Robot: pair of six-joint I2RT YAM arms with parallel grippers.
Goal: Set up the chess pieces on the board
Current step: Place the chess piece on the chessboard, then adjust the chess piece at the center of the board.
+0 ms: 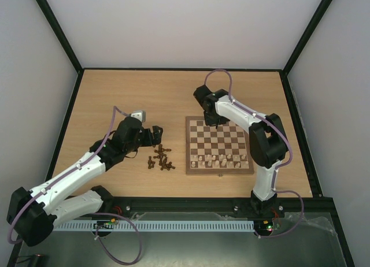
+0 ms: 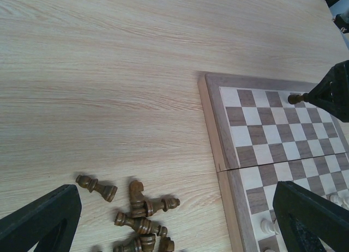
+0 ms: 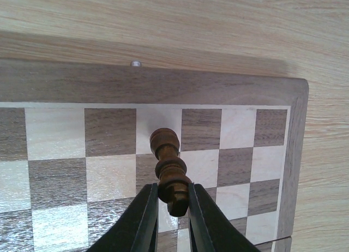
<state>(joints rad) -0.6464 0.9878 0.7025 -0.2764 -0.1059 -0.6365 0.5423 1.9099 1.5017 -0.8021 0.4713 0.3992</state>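
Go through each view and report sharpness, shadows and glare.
Top external: soft, even light, no glare, the chess pieces on the board too small to resolve. Left wrist: table grain crisp, the left gripper's fingers dark and soft-edged. Right wrist: the dark piece in the right gripper sharp; a shadow band lies on the table past the board's edge.

So the board point(image 1: 219, 144) sits right of centre on the table point(image 1: 127, 93). A pile of loose pieces point(image 1: 161, 158) lies just left of it, my left gripper point(image 1: 151, 137) hanging just behind the pile. Along the board's near rows stand more pieces point(image 1: 219, 159). My right gripper point(image 3: 173, 200) has one piece point(image 3: 170, 170) above the far row.
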